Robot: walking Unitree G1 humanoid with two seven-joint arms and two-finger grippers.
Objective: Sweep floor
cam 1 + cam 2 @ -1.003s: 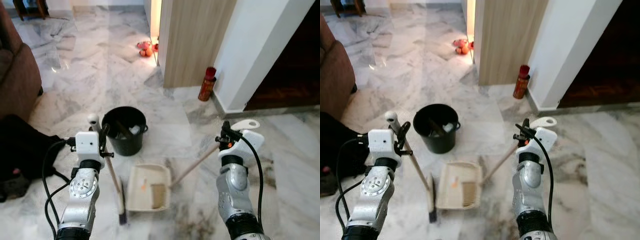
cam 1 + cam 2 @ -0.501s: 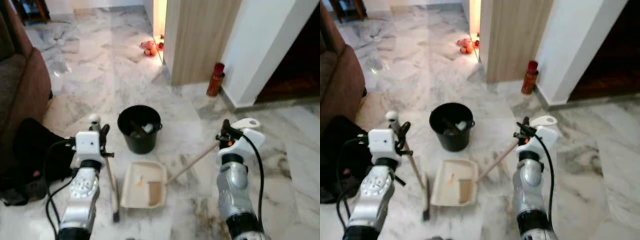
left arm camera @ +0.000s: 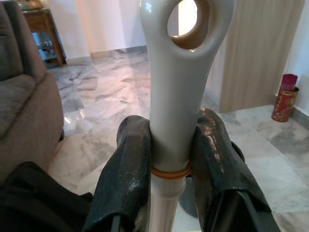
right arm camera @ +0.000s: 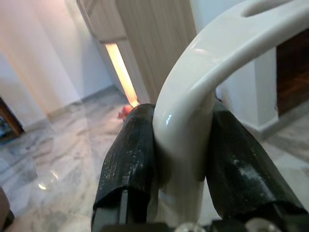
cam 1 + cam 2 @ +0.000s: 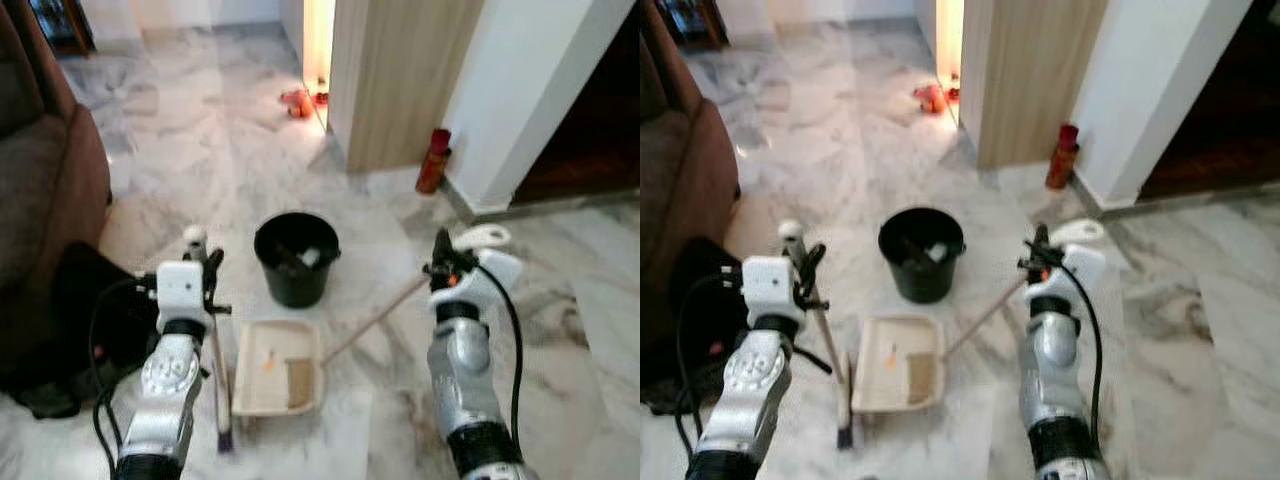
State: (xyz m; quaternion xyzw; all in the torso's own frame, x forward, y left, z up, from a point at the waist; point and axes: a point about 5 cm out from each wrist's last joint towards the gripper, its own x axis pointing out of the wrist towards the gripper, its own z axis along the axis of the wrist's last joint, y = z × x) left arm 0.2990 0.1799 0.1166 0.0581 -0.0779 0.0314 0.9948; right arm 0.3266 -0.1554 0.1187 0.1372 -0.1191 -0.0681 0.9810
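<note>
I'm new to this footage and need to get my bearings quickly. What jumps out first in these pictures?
The two silver arms in front: the left gripper clamps a broom handle, the right gripper a dustpan handle. Between them the cream dustpan lies on the marble floor with some debris in it, a black bucket just beyond. A red canister stands by the wood-panelled wall.
</note>
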